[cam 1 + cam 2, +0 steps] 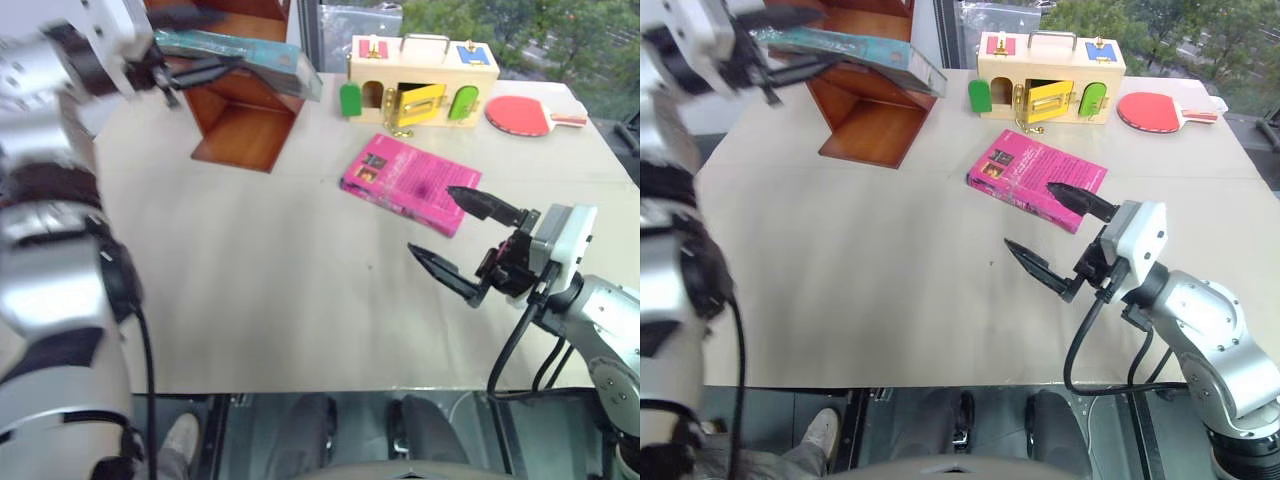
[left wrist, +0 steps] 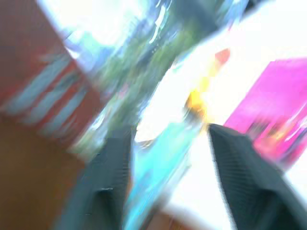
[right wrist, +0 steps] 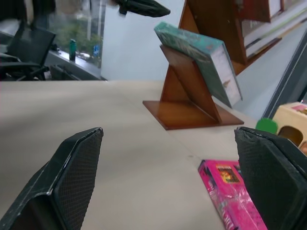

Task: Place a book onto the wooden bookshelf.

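Observation:
The teal-green book (image 1: 255, 55) rests tilted on a slanted board of the reddish-brown wooden bookshelf (image 1: 245, 135) at the table's far left. In the right wrist view the book (image 3: 196, 52) leans on the bookshelf (image 3: 187, 91), with one black finger of the left gripper just above it and apart from it. My left gripper (image 1: 805, 40) is open, its fingers apart from the book. My right gripper (image 1: 430, 220) hovers open over the table at the near right, with nothing between its fingers, close to a magenta-pink book (image 1: 410, 185).
A pale wooden box with coloured doors (image 1: 420, 85) stands at the back centre. A red table-tennis paddle (image 1: 525, 115) lies to its right. The beige table (image 1: 260, 290) has bare room in the middle and along its front edge.

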Motion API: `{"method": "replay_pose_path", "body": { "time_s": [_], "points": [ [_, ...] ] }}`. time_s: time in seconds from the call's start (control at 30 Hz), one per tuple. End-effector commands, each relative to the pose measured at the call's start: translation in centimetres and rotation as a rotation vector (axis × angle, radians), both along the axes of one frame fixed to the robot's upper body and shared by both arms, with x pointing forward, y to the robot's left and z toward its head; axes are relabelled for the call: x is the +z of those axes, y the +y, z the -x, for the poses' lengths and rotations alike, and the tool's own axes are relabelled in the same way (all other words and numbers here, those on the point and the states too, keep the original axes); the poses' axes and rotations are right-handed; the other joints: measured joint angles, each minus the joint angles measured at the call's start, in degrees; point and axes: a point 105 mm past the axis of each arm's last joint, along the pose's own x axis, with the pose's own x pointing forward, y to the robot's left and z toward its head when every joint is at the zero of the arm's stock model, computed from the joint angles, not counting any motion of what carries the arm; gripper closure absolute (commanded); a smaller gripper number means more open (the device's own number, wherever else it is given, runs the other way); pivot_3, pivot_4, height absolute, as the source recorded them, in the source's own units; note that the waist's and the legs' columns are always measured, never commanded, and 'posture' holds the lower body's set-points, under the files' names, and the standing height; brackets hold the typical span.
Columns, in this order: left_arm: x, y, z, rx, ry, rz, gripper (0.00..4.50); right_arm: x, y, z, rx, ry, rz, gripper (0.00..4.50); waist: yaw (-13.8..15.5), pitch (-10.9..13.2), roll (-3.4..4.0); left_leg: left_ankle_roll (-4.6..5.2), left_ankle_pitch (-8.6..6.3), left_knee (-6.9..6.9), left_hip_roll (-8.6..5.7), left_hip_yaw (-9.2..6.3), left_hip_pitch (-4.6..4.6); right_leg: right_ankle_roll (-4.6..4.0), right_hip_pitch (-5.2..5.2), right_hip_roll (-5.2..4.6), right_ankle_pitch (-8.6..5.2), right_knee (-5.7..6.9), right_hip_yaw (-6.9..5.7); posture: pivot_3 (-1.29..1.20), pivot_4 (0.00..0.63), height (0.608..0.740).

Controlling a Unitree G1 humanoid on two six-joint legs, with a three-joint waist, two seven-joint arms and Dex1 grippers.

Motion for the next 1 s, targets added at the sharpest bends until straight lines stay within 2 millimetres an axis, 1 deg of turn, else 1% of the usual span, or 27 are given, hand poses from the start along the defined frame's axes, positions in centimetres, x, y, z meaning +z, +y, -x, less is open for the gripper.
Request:
{"method": "replay_pose_path", "body": {
  "time_s": [0.03, 0.07, 0.1, 0.13, 0.2, 0.27, 0.3, 0.33, 0.4, 0.5, 0.6, 0.7, 0.8, 0.87, 0.97, 1.0],
  "points": [
    [-1.2, -5.5, 0.2, -0.028, 0.045, 0.224, 3.94, 1.4, -0.6, 0.9, -0.014, -0.059, 0.006, 0.00, 0.1, 0.0, 0.05, 0.00, 0.00, 0.13, 0.02, -0.07, -0.09, 0.06, -0.02, 0.10, 0.06, -0.01, -0.06, 0.00, 0.150, 0.740],
    [-2.4, -7.1, -0.3, 0.004, 0.070, 0.269, 4.11, 1.5, -0.9, 0.9, -0.028, -0.065, 0.014, 0.00, 0.2, 0.0, 0.05, 0.01, -0.01, 0.13, -0.01, -0.06, -0.03, 0.06, 0.01, 0.09, 0.06, 0.01, -0.05, 0.00, 0.150, 0.740],
    [-2.9, -8.3, -0.7, 0.035, 0.073, 0.316, 4.42, 1.6, -1.0, 1.0, -0.040, -0.071, 0.018, 0.00, 0.5, 0.0, 0.05, 0.01, -0.01, 0.18, -0.02, -0.11, -0.07, 0.07, 0.02, 0.10, 0.07, 0.02, -0.01, 0.00, 0.150, 0.740],
    [-3.1, -8.9, -0.9, 0.059, 0.070, 0.339, 4.42, 1.6, -1.2, 1.0, -0.047, -0.074, 0.021, 0.00, 0.7, 0.0, 0.00, 0.03, -0.02, 0.24, -0.08, -0.16, -0.05, 0.09, 0.10, 0.13, 0.08, 0.05, 0.00, 0.00, 0.150, 0.740],
    [-3.3, -10.1, -2.7, 0.158, 0.125, 0.468, 4.42, 1.8, -1.4, 1.1, -0.066, -0.082, 0.016, 0.00, 0.6, 0.0, -0.01, 0.06, -0.03, 0.32, -0.10, -0.14, -0.09, 0.19, 0.11, 0.27, 0.15, 0.03, 0.03, 0.00, 0.150, 0.740],
    [-3.8, -11.4, -4.4, 0.268, 0.099, 0.508, 4.42, 2.3, -1.7, 1.2, -0.102, -0.106, 0.010, 0.00, 0.1, 0.0, 0.00, 0.08, -0.04, 0.31, -0.10, -0.08, -0.03, 0.23, 0.09, 0.37, 0.17, 0.05, 0.06, 0.00, 0.150, 0.740],
    [-4.0, -11.4, -5.4, 0.362, 0.056, 0.507, 4.42, 2.6, -2.0, 1.2, -0.131, -0.127, 0.003, 0.00, 0.1, 0.0, 0.00, 0.11, -0.06, 0.30, -0.09, -0.06, 0.01, 0.23, 0.09, 0.39, 0.17, 0.08, 0.09, 0.00, 0.150, 0.740],
    [-4.0, -11.3, -6.1, 0.432, 0.018, 0.508, 4.42, 2.9, -2.2, 1.3, -0.151, -0.144, -0.003, 0.00, 0.1, 0.0, 0.02, 0.29, -0.16, 0.30, -0.08, -0.07, 0.04, 0.23, 0.10, 0.42, 0.18, 0.10, 0.08, 0.00, 0.150, 0.740],
    [-3.6, -9.5, -7.7, 0.583, 0.011, 0.584, 4.42, 3.5, -2.3, 1.4, -0.173, -0.172, -0.018, 0.00, 0.0, -0.1, 0.09, 0.31, -0.18, 0.27, -0.06, -0.03, 0.09, 0.23, 0.10, 0.48, 0.19, 0.10, 0.14, 0.00, 0.150, 0.740],
    [-3.2, -7.2, -8.8, 0.719, -0.009, 0.661, 4.42, 4.0, -2.2, 1.6, -0.178, -0.192, -0.039, 0.00, -0.1, -0.1, 0.11, 0.29, -0.16, 0.22, -0.04, 0.03, 0.08, 0.23, 0.03, 0.49, 0.19, 0.08, 0.18, 0.00, 0.150, 0.740],
    [-3.2, -4.4, -9.4, 0.841, -0.019, 0.707, 4.42, 4.4, -2.1, 1.6, -0.178, -0.203, -0.057, 0.00, 0.0, -0.1, 0.10, 0.07, -0.04, 0.22, -0.04, 0.05, -0.04, 0.23, -0.05, 0.47, 0.19, 0.04, 0.18, 0.00, 0.150, 0.740],
    [-2.7, -3.5, -9.1, 0.852, -0.056, 0.750, 4.42, 4.5, -2.0, 1.5, -0.177, -0.204, -0.060, 0.00, 0.0, -0.1, 0.10, 0.07, -0.04, 0.21, -0.07, 0.09, -0.07, 0.23, -0.06, 0.42, 0.19, -0.02, 0.19, 0.00, 0.150, 0.740],
    [-2.2, -3.9, -8.4, 0.779, -0.088, 0.765, 4.42, 4.5, -1.9, 1.4, -0.171, -0.202, -0.063, 0.00, -0.2, -0.1, 0.10, 0.07, -0.04, 0.16, -0.06, 0.18, -0.01, 0.23, -0.07, 0.42, 0.19, 0.00, 0.28, 0.00, 0.150, 0.740],
    [-2.8, -4.5, -8.4, 0.715, -0.042, 0.763, 4.42, 4.5, -1.8, 1.2, -0.164, -0.197, -0.064, 0.00, -0.1, -0.1, 0.10, 0.07, -0.04, 0.13, -0.04, 0.17, 0.00, 0.23, -0.08, 0.44, 0.19, 0.01, 0.27, 0.00, 0.150, 0.740],
    [-4.5, -6.6, -7.7, 0.568, 0.013, 0.674, 4.42, 4.3, -1.6, 1.0, -0.149, -0.185, -0.062, 0.00, 0.0, -0.1, 0.11, 0.06, -0.03, 0.13, -0.04, 0.17, 0.01, 0.23, -0.07, 0.43, 0.19, -0.01, 0.26, 0.00, 0.150, 0.740],
    [-5.1, -6.9, -7.3, 0.538, 0.021, 0.654, 4.42, 4.2, -1.6, 1.0, -0.145, -0.179, -0.061, 0.00, 0.0, -0.1, 0.11, 0.06, -0.03, 0.14, -0.05, 0.18, 0.00, 0.23, -0.07, 0.43, 0.19, 0.00, 0.26, 0.00, 0.150, 0.740]
  ]
}}
